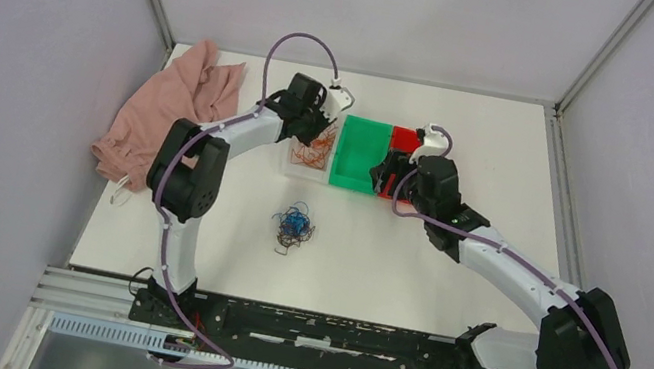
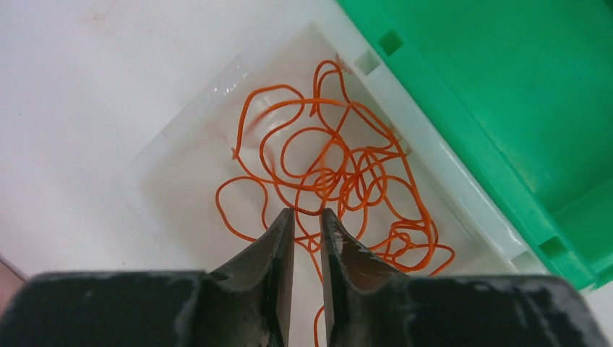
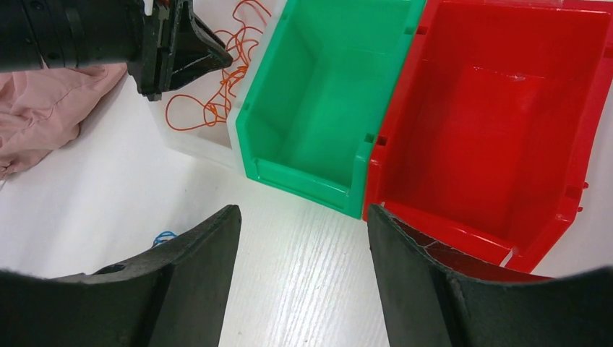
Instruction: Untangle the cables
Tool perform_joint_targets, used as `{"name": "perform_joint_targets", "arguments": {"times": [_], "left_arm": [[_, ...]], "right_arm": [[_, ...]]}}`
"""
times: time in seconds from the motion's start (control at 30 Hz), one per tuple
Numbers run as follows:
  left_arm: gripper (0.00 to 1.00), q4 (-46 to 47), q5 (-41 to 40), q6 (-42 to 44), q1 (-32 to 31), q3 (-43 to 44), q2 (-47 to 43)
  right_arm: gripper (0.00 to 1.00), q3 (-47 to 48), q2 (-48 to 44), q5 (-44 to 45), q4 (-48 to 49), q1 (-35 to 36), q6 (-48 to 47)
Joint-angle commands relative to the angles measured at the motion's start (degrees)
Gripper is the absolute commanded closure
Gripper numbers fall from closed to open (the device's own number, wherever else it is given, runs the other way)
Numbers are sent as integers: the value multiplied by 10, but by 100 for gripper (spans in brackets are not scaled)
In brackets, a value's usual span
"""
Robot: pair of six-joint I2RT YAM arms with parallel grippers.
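counter [image 1: 408, 280]: white; everything is carried on it, with the bins set toward its far side.
pink cloth [image 1: 164, 105]: heaped at the far left corner; it is best left untouched.
red bin [image 3: 506, 108]: nothing is seen inside; it is pressed against the green bin.
green bin [image 3: 325, 87]: nothing is seen inside; it is flanked by the red bin and the clear tray.
clear tray [image 2: 181, 144]: shallow, just beside the green bin.
right fingers [image 3: 195, 275]: held wide apart with nothing between them, above where the green and red bins meet.
left fingers [image 2: 275, 253]: poised over the clear tray, only narrowly apart; one orange strand is seen in the gap, apparently loose rather than pinched.
blue and dark tangle [image 1: 293, 227]: left on open counter nearer the arm bases, well apart from both sets of fingers.
orange cables [image 2: 325, 177]: lying in loose loops inside the clear tray.
step in hand: judged to be the release of an orange strand into the tray.
done well: the gap should be widened fully before any lift, and the lift kept straight up, so that no loop is snagged and dragged over the tray wall.
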Motion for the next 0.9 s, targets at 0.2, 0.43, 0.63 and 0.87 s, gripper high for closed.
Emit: {"name": "perform_joint_targets", "arguments": {"times": [0.2, 0.43, 0.63, 0.87], "left_arm": [[23, -155, 76, 60, 8, 93, -87], [21, -255, 99, 88, 9, 94, -148], [33, -362, 209, 117, 8, -4, -216], [48, -325, 280, 115, -3, -155, -288]], "right_arm": [[29, 5, -36, -5, -1, -3, -4], [29, 7, -43, -16, -13, -3, -8], [26, -8, -45, -62, 4, -3, -1], [27, -38, -55, -94, 27, -1, 22]]}}
